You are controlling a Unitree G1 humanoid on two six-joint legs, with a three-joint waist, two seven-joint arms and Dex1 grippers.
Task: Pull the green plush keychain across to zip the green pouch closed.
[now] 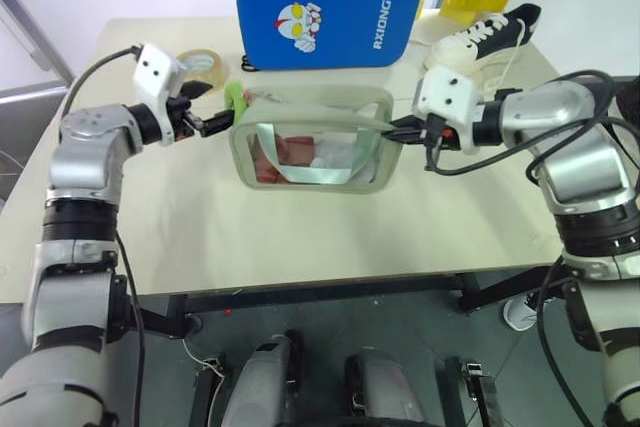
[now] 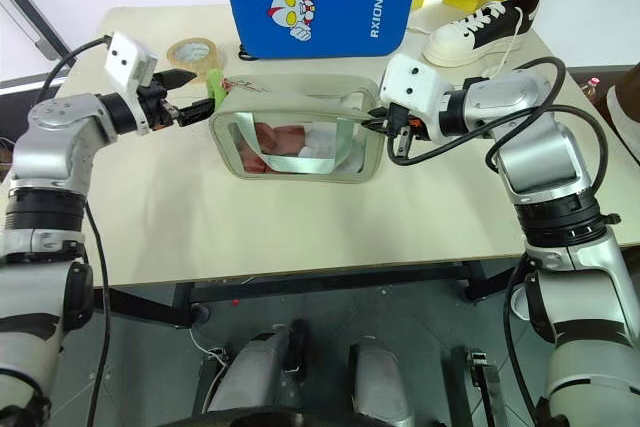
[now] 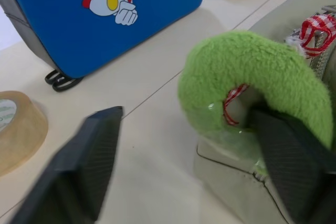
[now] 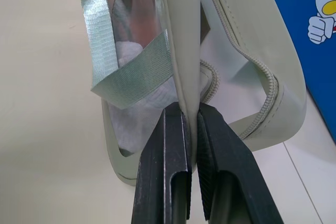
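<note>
Green pouch (image 1: 312, 152) held at its right end on the pale worktop (image 1: 300, 237), zipper still open.

The pouch stands upright near the worktop's middle, its clear window facing the robot and its top edges gaping apart. The right pincer (image 4: 191, 129) is pressed together on the pouch's edge seam at the robot's right end, the seam pinched between its two black fingers. The green plush keychain (image 3: 252, 85) sits at the opposite, left corner of the pouch, curled against the zipper end; the left pincer (image 3: 199, 156) stands apart around it, one finger (image 3: 289, 156) touching the plush, the other well clear. Behind the pouch stands a blue cartoon-printed case (image 1: 328, 12); a tape roll (image 2: 195, 53) lies near the left arm, and a white sneaker (image 1: 485, 37) rests at the far right.
</note>
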